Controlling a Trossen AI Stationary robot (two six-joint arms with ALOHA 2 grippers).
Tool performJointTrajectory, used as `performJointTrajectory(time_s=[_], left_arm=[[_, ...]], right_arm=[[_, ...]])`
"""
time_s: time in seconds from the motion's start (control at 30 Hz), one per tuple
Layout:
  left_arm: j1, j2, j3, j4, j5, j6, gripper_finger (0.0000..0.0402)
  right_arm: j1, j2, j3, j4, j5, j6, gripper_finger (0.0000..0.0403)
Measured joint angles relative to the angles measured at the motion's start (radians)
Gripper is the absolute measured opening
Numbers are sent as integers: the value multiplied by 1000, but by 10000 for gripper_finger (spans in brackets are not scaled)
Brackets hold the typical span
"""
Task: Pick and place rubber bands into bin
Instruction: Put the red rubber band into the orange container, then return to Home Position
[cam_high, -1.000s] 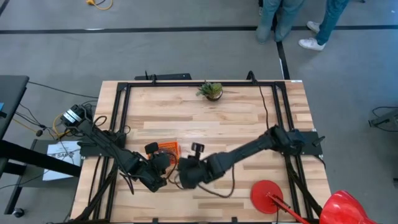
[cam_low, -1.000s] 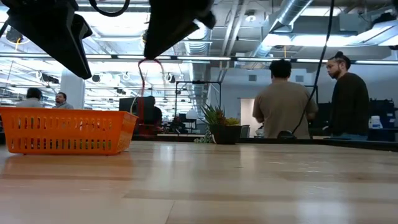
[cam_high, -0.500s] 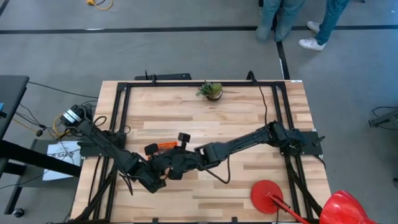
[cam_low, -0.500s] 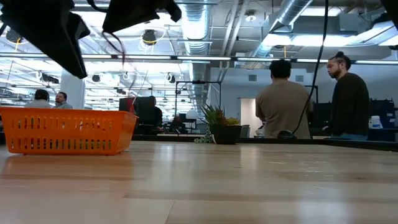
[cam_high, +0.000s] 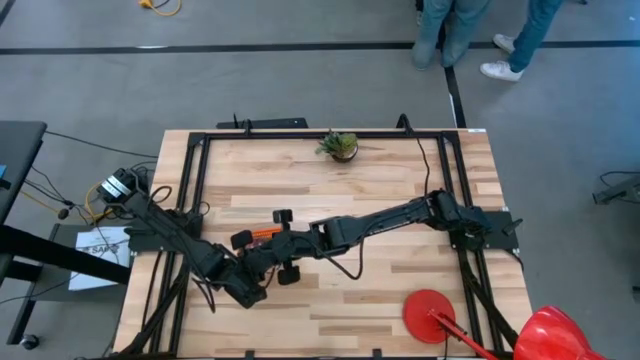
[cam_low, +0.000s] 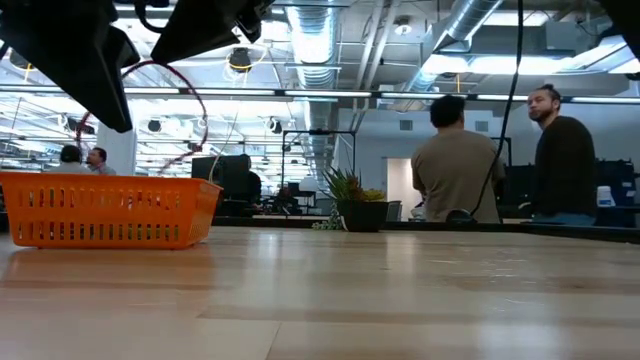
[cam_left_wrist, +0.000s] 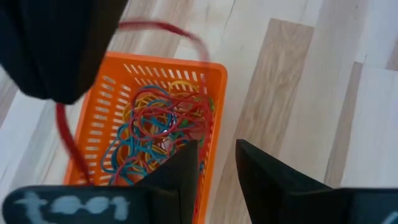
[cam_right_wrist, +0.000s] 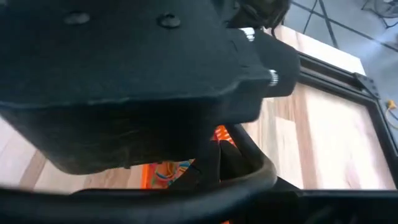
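Observation:
The orange mesh bin (cam_high: 262, 235) sits on the table's left-centre and also shows in the low view (cam_low: 105, 210). In the left wrist view, its rim (cam_left_wrist: 211, 71) encloses several tangled red, blue, yellow and green rubber bands (cam_left_wrist: 158, 121). My right gripper (cam_high: 281, 252) hovers over the bin (cam_low: 200, 25), shut on a red rubber band (cam_low: 195, 110). My left gripper (cam_left_wrist: 216, 168) waits just near of the bin (cam_high: 255, 272), its fingers slightly apart with nothing between them. The left arm's dark body fills most of the right wrist view. My right gripper holds one red rubber band from above; the gripper's own body hides the pinch point. The band hangs below the fingers as a wide open loop (cam_left_wrist: 158, 28), lifted clear, above the bin's mesh wall (cam_low: 150, 215).
A small potted plant (cam_high: 340, 146) stands at the table's far edge. A flat red disc (cam_high: 430, 313) lies at the near right. Bare wood stretches right of the bin (cam_low: 420, 290). People (cam_low: 455, 160) stand beyond the table.
My right gripper has moved toward the table's left, from beside the bin to above it, carrying the red band. The band has swung along with it and spread from a narrow hanging strand into a wide loop.

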Motion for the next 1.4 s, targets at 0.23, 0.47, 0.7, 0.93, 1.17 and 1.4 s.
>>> performJointTrajectory(time_s=[0.23,0.47,0.7,0.93,1.17,1.4], left_arm=[[17,0,0,-2,34,64,98],[24,0,0,-12,-29,238,98],[25,1,0,-10,-51,156,98],[27,1,0,-64,111,-17,98],[26,-75,58,-327,83,-246,98],[12,-297,260,-645,-19,-276,98]], right_arm=[[-10,0,0,3,20,-4,15],[-7,-2,1,-13,9,-5,75],[-4,-2,2,-20,25,-7,116],[12,-49,2,-220,260,-44,127],[37,-177,2,-547,543,96,123],[100,-365,2,-746,542,128,122]])
